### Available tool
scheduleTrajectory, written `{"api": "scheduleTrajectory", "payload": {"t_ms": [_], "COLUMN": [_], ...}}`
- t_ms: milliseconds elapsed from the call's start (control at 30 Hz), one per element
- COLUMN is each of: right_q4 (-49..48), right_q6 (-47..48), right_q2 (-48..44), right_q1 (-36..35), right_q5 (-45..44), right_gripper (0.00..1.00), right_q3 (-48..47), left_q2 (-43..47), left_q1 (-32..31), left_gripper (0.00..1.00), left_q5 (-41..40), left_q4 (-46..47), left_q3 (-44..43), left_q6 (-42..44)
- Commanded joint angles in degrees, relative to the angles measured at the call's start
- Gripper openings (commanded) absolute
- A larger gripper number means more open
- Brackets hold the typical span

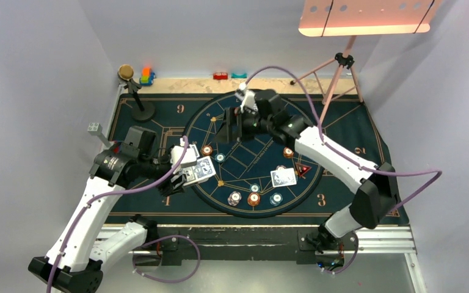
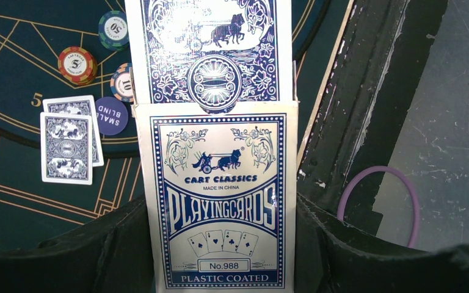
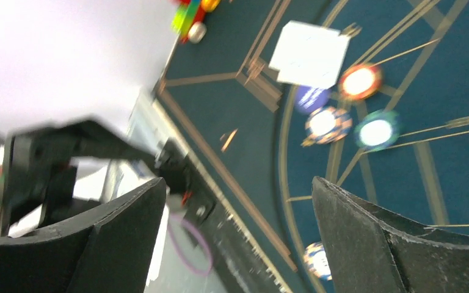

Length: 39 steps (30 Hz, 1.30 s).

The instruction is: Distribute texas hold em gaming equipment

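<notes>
I find the left gripper (image 2: 220,256) clamped on the card box (image 2: 220,201), deck (image 2: 210,49) protruding, at the round mat's (image 1: 250,165) left edge. The right gripper (image 3: 238,238) stands open, empty, over its far side. On it lie chips (image 2: 77,65) and cards (image 2: 67,146).

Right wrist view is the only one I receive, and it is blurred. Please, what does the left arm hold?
Observer: The left gripper is shut on a playing-card box, printed front toward its camera.
Operator: Is this box closed?
Observer: No. The deck sticks out of its far end, blue-white backs showing.
Operator: And where am I working?
Observer: In the top view, the right gripper hangs over the far part of the round mat.
</notes>
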State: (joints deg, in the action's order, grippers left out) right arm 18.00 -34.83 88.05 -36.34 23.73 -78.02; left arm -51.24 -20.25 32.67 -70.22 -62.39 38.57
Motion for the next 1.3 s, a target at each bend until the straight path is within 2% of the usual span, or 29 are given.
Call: {"api": "scheduleTrajectory", "payload": {"t_ms": [0,300,567,667,767,833,1267], "right_q4": [-5.55,-8.72,-11.56,-11.22,-9.58,-8.67,-5.80], "right_q6": [-2.19,-5.24,-7.14,-7.03,-6.59,-6.27,-4.31], "right_q2": [-3.79,-4.03,-1.27,-1.99,-1.90,-1.77,-6.30], "right_q1": [-5.00,-12.45,-13.94,-13.85,-13.55,-13.16,-9.75], "right_q5": [9.16,12.11,11.00,10.05,9.07,8.58,4.12], "right_gripper": [0.94,0.97,0.98,0.90,0.76,0.70,0.55], "right_q3": [3.87,7.78,9.35,9.79,9.82,10.01,11.18], "left_q2": [0.70,0.90,1.28,1.54,1.54,1.44,1.36], "left_q1": [0.39,0.43,0.39,0.39,0.39,0.39,0.39], "left_gripper": [0.00,0.00,0.00,0.00,0.00,0.00,0.00], "left_q5": [2.14,2.23,2.23,2.27,2.46,2.71,3.21], "left_q4": [1.56,2.49,2.15,1.90,1.85,1.69,0.94], "left_q3": [-1.33,-1.24,-1.48,-1.46,-1.63,-1.83,-1.99], "left_q6": [0.20,-0.42,-0.45,-0.33,-0.33,-0.38,-0.07]}}
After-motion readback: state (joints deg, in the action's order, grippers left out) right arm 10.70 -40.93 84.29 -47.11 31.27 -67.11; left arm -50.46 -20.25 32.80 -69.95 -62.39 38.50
